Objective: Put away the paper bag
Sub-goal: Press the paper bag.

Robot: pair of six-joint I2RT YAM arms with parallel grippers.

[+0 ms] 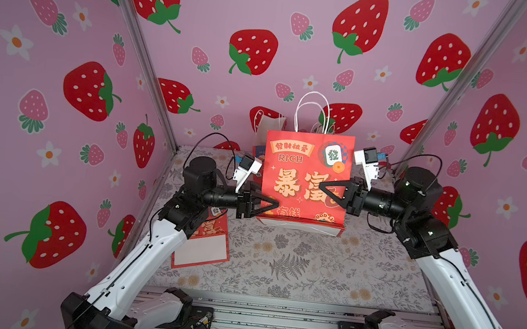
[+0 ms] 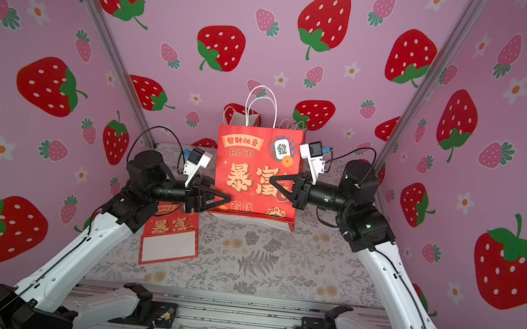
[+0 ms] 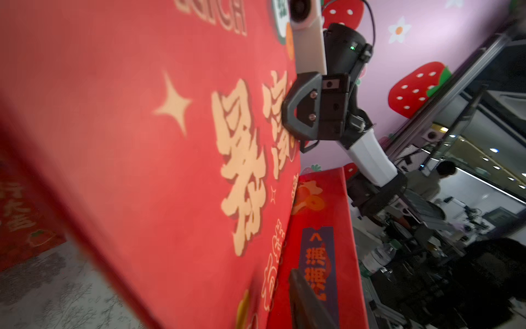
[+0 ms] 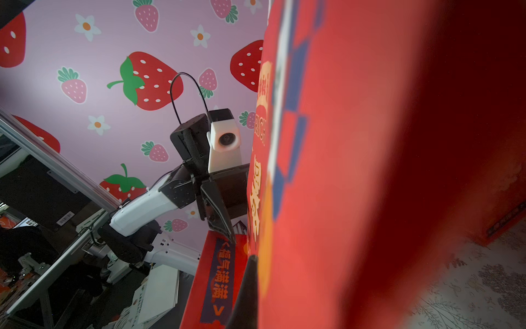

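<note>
The red paper bag [image 1: 305,173] with gold characters and white handles is held upright in the air over the middle of the table by my right gripper in both top views [image 2: 255,167]. My left gripper [image 1: 276,204] is at its lower left corner. It is open, with one finger [image 3: 306,299] in front of a purple-labelled red panel [image 3: 321,256] at the bag's foot. The bag's front face hides the other finger. My right gripper [image 1: 320,185] is shut on the bag, one finger against the front face halfway up, seen from the left wrist [image 3: 287,114]. Its dark finger [image 4: 249,284] lies right beside the face.
A flattened red bag [image 1: 204,239] lies on the flowered cloth under my left arm. More bags with white handles [image 1: 267,122] stand behind the upright one. Strawberry-print walls close in the back and both sides. A metal rail [image 1: 272,311] runs along the front.
</note>
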